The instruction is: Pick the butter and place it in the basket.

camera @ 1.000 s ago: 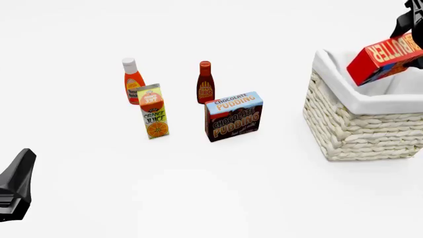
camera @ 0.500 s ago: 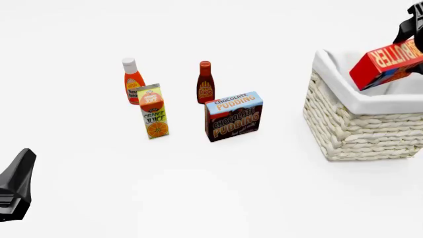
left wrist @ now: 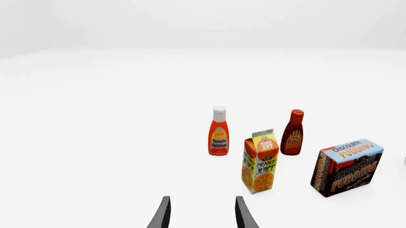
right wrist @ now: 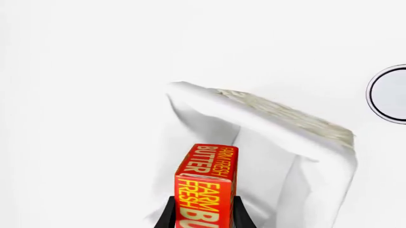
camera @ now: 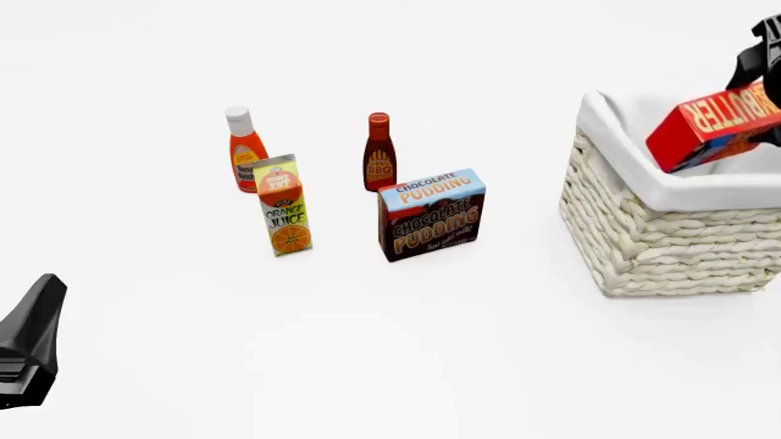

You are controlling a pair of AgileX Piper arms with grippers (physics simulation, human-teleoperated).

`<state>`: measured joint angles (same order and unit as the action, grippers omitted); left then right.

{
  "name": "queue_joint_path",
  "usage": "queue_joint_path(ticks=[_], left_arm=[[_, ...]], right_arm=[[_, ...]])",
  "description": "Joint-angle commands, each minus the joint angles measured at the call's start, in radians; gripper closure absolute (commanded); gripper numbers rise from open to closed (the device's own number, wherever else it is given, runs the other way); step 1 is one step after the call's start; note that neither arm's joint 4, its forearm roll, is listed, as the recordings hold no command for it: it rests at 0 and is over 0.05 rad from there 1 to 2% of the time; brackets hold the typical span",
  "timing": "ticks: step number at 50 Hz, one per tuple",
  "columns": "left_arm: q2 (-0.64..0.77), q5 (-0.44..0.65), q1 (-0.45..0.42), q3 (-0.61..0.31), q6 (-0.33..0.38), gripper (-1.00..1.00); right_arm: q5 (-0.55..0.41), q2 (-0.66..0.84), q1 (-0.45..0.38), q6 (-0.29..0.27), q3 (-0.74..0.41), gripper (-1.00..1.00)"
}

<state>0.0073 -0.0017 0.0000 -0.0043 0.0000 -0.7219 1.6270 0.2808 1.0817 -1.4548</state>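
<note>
The butter (camera: pixel 718 126), a red carton with yellow lettering, hangs tilted above the opening of the basket (camera: pixel 659 247), just over the white liner's rim. My right gripper (camera: pixel 766 105) is shut on the carton's far end at the frame's right edge. In the right wrist view the butter (right wrist: pixel 206 185) sits between the fingers of the right gripper (right wrist: pixel 203 216), with the basket's lined interior (right wrist: pixel 285 118) below it. My left gripper (camera: pixel 31 343) rests low at the near left. In its own view the left gripper (left wrist: pixel 201 216) is open and holds nothing.
Left of the basket stand a chocolate pudding box (camera: pixel 430 215), an orange juice carton (camera: pixel 283 206), a ketchup bottle (camera: pixel 245 151) and a BBQ sauce bottle (camera: pixel 379 154). A round white rimmed object (right wrist: pixel 390 92) lies beyond the basket in the right wrist view.
The right gripper has carried the butter slightly rightward and lower, further over the basket's opening. The left arm and the groceries have not moved.
</note>
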Motion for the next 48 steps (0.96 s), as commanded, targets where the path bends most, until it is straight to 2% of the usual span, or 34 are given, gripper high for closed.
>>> queue_joint_path(ticks=[1,8,11,12,25,48], left_arm=[[0.0,0.0,0.0,0.0,0.0,-1.0],[0.0,0.0,0.0,0.0,0.0,-1.0],[0.0,0.0,0.0,0.0,0.0,-1.0],[0.0,0.0,0.0,0.0,0.0,-1.0],[0.0,0.0,0.0,0.0,0.0,-1.0],[0.0,0.0,0.0,0.0,0.0,-1.0]], right_arm=[[0.019,-0.02,0.009,0.014,0.009,1.0],[0.039,-0.042,0.022,0.009,0.032,1.0],[0.047,-0.026,0.006,0.032,0.033,1.0],[0.052,-0.03,0.01,0.029,0.038,-1.0],[0.067,-0.016,-0.024,0.073,0.019,-1.0],[0.042,-0.104,-0.015,0.076,0.06,-1.0]])
